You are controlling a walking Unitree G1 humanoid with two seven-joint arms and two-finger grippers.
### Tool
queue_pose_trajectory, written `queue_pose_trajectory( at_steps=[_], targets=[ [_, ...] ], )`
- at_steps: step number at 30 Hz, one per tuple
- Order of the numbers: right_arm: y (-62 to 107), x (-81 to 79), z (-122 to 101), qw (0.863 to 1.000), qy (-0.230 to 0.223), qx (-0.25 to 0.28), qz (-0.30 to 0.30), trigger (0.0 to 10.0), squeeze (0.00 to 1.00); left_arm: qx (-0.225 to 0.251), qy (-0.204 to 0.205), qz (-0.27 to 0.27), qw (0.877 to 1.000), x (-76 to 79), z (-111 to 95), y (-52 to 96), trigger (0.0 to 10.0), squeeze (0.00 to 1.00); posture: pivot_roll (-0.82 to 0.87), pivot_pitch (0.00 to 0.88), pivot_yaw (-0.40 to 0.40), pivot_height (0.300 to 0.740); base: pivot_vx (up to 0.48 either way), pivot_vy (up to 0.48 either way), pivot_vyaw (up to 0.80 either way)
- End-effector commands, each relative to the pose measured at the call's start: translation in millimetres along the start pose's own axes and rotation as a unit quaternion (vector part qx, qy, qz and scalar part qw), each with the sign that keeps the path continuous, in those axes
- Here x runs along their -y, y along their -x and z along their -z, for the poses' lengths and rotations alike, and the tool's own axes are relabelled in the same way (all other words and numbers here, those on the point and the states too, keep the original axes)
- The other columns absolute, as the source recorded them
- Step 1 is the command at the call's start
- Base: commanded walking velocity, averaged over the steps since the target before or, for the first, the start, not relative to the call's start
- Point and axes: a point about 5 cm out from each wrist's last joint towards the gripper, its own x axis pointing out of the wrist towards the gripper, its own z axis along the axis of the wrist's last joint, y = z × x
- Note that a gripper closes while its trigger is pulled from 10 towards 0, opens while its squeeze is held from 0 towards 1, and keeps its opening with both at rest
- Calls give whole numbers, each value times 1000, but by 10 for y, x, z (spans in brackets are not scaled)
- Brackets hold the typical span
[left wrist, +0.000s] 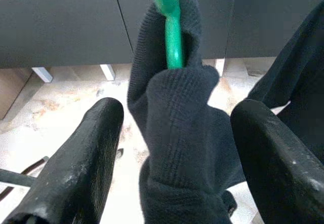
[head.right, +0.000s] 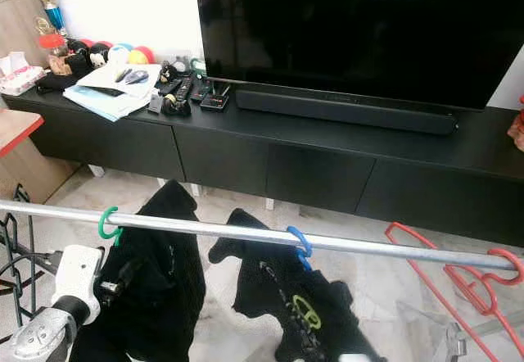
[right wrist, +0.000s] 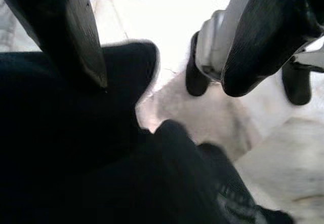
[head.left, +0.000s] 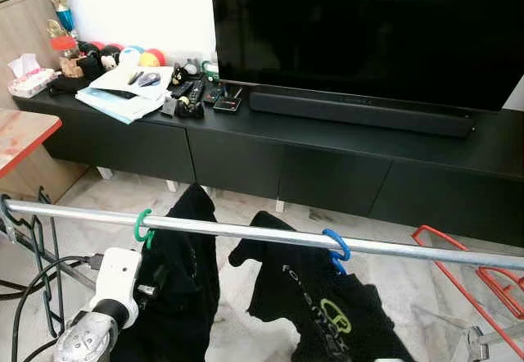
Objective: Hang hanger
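- A metal rail [head.left: 262, 235] runs across the foreground; everything below is placed relative to it.
- A green hanger [head.left: 144, 228] hooks over the rail towards its left end, carrying a black garment [head.left: 184, 280] that hangs below.
- A blue hanger [head.left: 336, 246] hooks over the rail near its middle, carrying a black printed shirt [head.left: 323, 309].
- Red hangers [head.right: 471, 284] hang at the rail's right end, bare.
- The left gripper [left wrist: 172, 158] sits just below the rail at the green hanger's garment; its fingers [left wrist: 76, 168] are spread apart on either side of the dark knit fabric, not pinching it.
- The right gripper [right wrist: 159, 62] is below the rail, above dark cloth, with its two fingers held apart and nothing between them.
- Behind the rail, a black cabinet [head.left: 246, 153] holds a tissue box [head.left: 31, 79] with tissue sticking out, papers [head.left: 127, 92], remotes and coloured balls [head.left: 139, 55].
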Motion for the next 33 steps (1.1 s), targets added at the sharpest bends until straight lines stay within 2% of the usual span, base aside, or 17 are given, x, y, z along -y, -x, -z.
queue_pose_trajectory(
  at_steps=[1, 7, 9, 12, 15, 16, 17, 21, 23, 24, 27, 28, 29, 30, 31, 32, 33],
  targets=[
    [8, -73, 88, 1000, -8, -12, -12, 10000, 0, 3, 6, -10, 1000, -36, -1, 42, 10000, 0, -47, 66, 20, 740, 0, 0, 0],
    [11, -322, 144, 1000, -7, -15, -25, 10000, 0, 49, 22, -8, 999, -60, -150, 147, 10000, 0, -44, 69, 21, 740, 0, 0, 0],
    [11, -338, 144, 1000, -8, -15, -26, 10000, 0, 56, 23, -6, 998, -64, -176, 186, 10000, 0, -43, 71, 21, 740, 0, 0, 0],
    [9, -308, 134, 1000, -8, -13, -24, 10000, 0, 67, 21, -1, 998, -67, -221, 285, 10000, 0, -39, 72, 21, 740, 0, 0, 0],
    [8, -189, 114, 1000, -8, -11, -18, 10000, 0, 75, 17, -3, 997, -99, -254, 379, 10000, 0, -35, 73, 20, 740, 0, 0, 0],
    [9, -124, 102, 1000, -9, -10, -14, 10000, 0, 79, 16, -8, 997, -143, -272, 469, 10000, 0, -34, 72, 20, 740, 0, 0, 0],
    [9, -124, 102, 1000, -9, -10, -14, 10000, 0, 79, 16, -8, 997, -143, -272, 469, 10000, 0, -34, 72, 20, 740, 0, 0, 0],
    [7, -113, 90, 1000, -8, -9, -12, 10000, 0, 73, 21, -48, 996, -301, -252, 729, 10000, 0, -25, 73, 19, 740, 0, 0, 0],
    [6, -121, 88, 1000, -8, -9, -13, 10000, 0, 72, 23, -51, 996, -311, -249, 744, 10000, 0, -20, 73, 20, 740, 0, 0, 0],
    [3, -248, 95, 1000, -6, -10, -19, 10000, 0, 45, 32, -89, 994, -410, -113, 814, 10000, 0, -12, 71, 18, 740, 0, 0, 0],
    [3, -362, 105, 1000, -5, -11, -25, 10000, 0, 9, 30, -108, 994, -454, 67, 871, 10000, 0, -13, 70, 17, 740, 0, 0, 0],
    [4, -393, 107, 1000, -4, -11, -26, 10000, 0, -13, 27, -103, 994, -434, 162, 876, 10000, 0, -15, 68, 17, 740, 0, 0, 0],
    [5, -435, 105, 1000, -4, -11, -29, 10000, 0, -55, 19, -91, 994, -374, 329, 881, 10000, 0, -18, 66, 18, 740, 0, 0, 0],
    [5, -435, 105, 1000, -4, -11, -29, 10000, 0, -55, 19, -91, 994, -374, 329, 881, 10000, 0, -18, 66, 18, 740, 0, 0, 0],
    [4, -450, 101, 1000, -5, -10, -29, 10000, 0, -91, 14, -81, 992, -313, 471, 880, 10000, 0, -19, 67, 19, 740, 0, 0, 0],
    [4, -450, 101, 1000, -5, -10, -29, 10000, 0, -91, 14, -81, 992, -313, 471, 880, 10000, 0, -19, 67, 19, 740, 0, 0, 0],
    [2, -418, 95, 1000, -6, -9, -27, 10000, 0, -136, 10, -80, 987, -260, 670, 860, 10000, 0, -19, 65, 19, 740, 0, 0, 0]
  ],
)
